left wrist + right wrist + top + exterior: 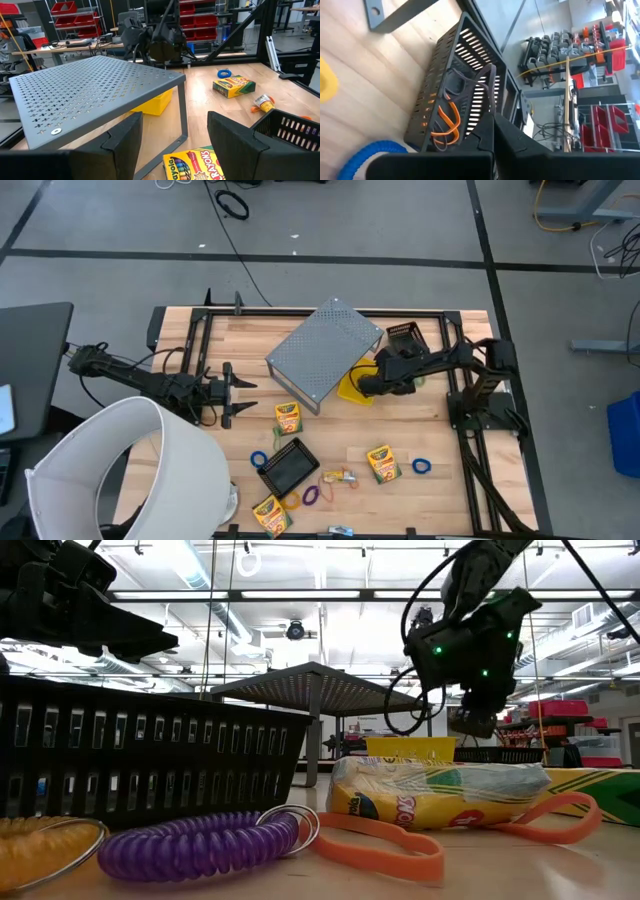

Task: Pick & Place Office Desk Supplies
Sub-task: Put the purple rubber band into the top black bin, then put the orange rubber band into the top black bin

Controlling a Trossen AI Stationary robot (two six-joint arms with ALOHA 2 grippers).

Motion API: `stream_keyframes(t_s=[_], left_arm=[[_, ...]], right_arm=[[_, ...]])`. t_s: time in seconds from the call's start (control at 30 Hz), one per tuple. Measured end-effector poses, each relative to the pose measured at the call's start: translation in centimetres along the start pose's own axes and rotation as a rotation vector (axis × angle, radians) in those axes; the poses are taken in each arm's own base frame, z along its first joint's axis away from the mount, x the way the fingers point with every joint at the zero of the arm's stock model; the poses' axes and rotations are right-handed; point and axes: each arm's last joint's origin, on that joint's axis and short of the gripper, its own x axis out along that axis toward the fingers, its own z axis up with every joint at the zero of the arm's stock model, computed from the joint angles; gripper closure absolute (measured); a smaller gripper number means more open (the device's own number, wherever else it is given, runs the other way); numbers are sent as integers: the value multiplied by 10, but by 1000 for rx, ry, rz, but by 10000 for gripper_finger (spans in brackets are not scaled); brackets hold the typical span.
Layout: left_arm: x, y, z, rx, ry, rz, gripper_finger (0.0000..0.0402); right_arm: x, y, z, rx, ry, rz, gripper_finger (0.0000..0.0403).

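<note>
Two arms over the tabletop (420,435). Left tool (243,395) sits at the left side, fingers (122,142) spread wide, nothing between them, pointing at the grey perforated riser (322,350). One crayon box (288,418) lies just ahead of it, near the riser's front leg.

Right tool (362,383) is at the riser's right edge, above the black basket beside the yellow bin (352,390) that pokes out from under the riser. Fingers pressed together, a thin dark band held between them. The black basket (405,336) at the back right, close to the right arm, holds orange loops (447,120).

Supplies along the front:
- second crayon box (382,463) right of centre, blue loop (421,466) just beside it
- third crayon box (270,515) at the front edge
- black tray (289,467) in the middle, blue loop (259,459) to its left
- purple loop (311,495) and orange loop (329,490) near the tray's front corner, multicoloured packet (340,476) just right of them

White cylinder (130,470) fills the front left corner.
</note>
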Motion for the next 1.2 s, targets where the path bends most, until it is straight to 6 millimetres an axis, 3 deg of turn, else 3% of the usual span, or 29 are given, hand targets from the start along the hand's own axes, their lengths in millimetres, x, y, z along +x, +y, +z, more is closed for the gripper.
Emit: stream_keyframes(t_s=[0.37,0.87,1.2], left_arm=[[0,0,0,-3,1,0,174],[0,0,0,-4,0,0,174],[0,0,0,-8,0,0,174]], right_arm=[[11,2,-6,3,32,-3,388],[11,2,-6,40,31,-7,211],[-3,-1,-6,100,-25,-39,214]])
